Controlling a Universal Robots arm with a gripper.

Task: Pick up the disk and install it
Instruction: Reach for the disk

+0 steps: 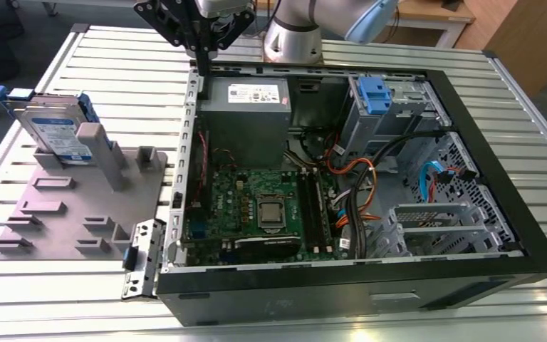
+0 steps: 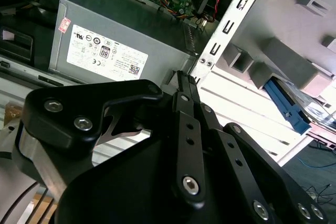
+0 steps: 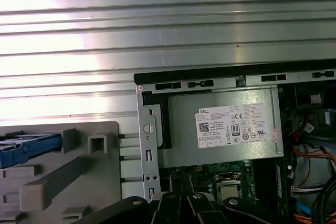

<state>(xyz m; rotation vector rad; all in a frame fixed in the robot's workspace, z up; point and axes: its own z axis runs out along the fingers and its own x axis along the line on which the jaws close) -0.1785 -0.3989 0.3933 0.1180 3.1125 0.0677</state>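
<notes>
Exterior view: the gripper (image 1: 203, 50) hangs over a back corner of the open computer case (image 1: 350, 279), above the case wall on the exterior view's left, next to the power supply (image 1: 245, 107). Jaws are pressed together with nothing between them. The disk (image 1: 60, 132) stands on edge in the grey holder plate (image 1: 65, 214) on the slatted table (image 1: 65, 306). It is outside the case at the exterior view's left, well apart from the jaws and untouched. A blue bracket (image 1: 373, 92) sits in the drive cage inside the case.

Second wrist view: the gripper (image 2: 181, 76) narrows to a single tip, clenched on nothing. The tip is over the case wall, beside the power supply (image 2: 105, 45). The disk (image 2: 302, 109) lies beyond that wall by the holder plate (image 2: 283, 24), with a blue rail showing. It is well clear of the tip.

First wrist view: the gripper (image 3: 182, 200) linkage shows, inner links close together. The power supply (image 3: 226, 124) is near it. The disk (image 3: 26, 148), blue rail visible, sits at the holder plate (image 3: 79, 182) outside the case, apart from the gripper.
</notes>
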